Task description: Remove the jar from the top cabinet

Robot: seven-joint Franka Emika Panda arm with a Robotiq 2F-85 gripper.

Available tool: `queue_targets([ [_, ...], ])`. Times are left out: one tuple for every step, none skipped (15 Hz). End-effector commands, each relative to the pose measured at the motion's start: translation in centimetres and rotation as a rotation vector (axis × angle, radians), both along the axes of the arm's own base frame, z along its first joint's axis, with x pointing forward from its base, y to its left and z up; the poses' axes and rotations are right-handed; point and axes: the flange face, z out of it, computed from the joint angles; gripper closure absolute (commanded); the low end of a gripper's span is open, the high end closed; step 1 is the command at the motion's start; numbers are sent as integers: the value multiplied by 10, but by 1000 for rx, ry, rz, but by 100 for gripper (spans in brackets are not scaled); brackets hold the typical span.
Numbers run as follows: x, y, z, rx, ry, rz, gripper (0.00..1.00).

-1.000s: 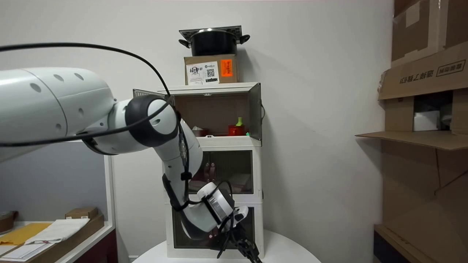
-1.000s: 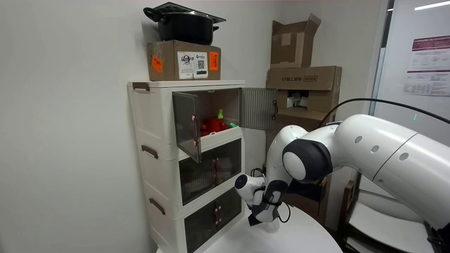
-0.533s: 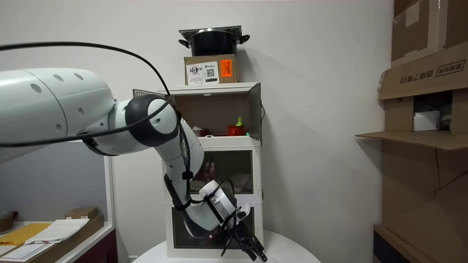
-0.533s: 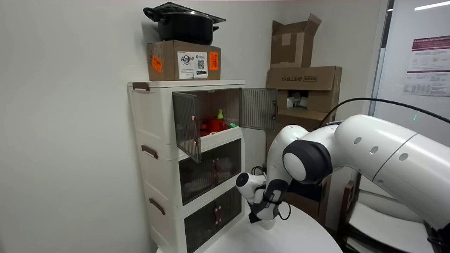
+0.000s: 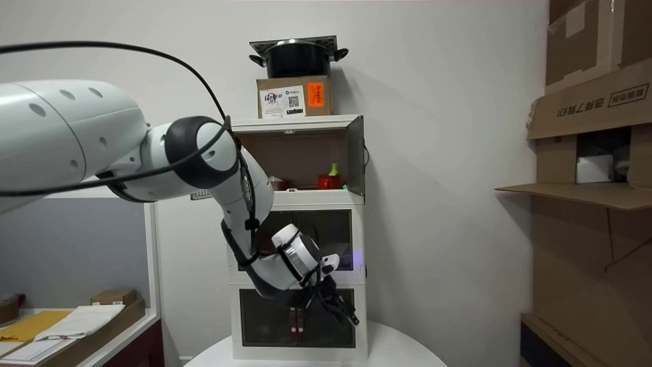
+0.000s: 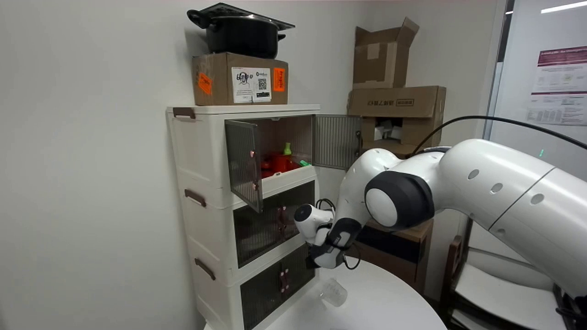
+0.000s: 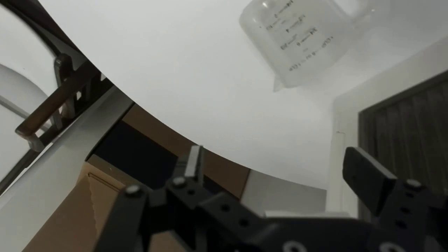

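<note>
The jar (image 6: 334, 292), a clear measuring cup with printed marks and a handle, rests on the white table close to the cabinet stack; whether it stands or lies I cannot tell. In the wrist view the jar (image 7: 297, 38) is at the top, beyond my fingertips. My gripper (image 7: 273, 154) is open wide with nothing between its fingers. An exterior view has the gripper (image 5: 353, 318) in front of the bottom unit, above the table; elsewhere the arm mostly hides it. The top cabinet (image 5: 295, 153) has both doors swung open, a red mug (image 5: 329, 181) inside.
Two closed units with dark fronts (image 6: 275, 223) sit below the top cabinet. The open door (image 6: 337, 141) juts out near the arm. A carton (image 5: 295, 97) and a black pot (image 5: 298, 59) are stacked on top. The round table's edge (image 6: 412, 286) curves nearby.
My arm and gripper have risen off the table and away from the jar, now out in plain sight. The jar has shifted toward the cabinets and looks tilted differently.
</note>
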Motion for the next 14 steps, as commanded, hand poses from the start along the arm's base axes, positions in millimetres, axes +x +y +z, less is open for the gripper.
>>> queue_targets([
  [14, 20, 65, 127, -9, 17, 0],
  [17, 26, 82, 172, -6, 18, 0],
  [19, 33, 102, 236, 10, 23, 0],
  [20, 39, 119, 288, 29, 24, 0],
  [17, 42, 133, 331, 75, 22, 0],
  [13, 45, 148, 374, 117, 19, 0],
  [10, 49, 163, 410, 163, 24, 0],
  [5, 50, 176, 442, 206, 33, 0],
  [0, 50, 189, 457, 253, 40, 0],
  [-7, 48, 200, 478, 299, 56, 0],
  [-14, 46, 211, 504, 347, 73, 0],
  [-20, 44, 220, 520, 385, 81, 0],
  [-27, 42, 229, 517, 414, 83, 0],
  [-34, 39, 238, 481, 425, 80, 0],
])
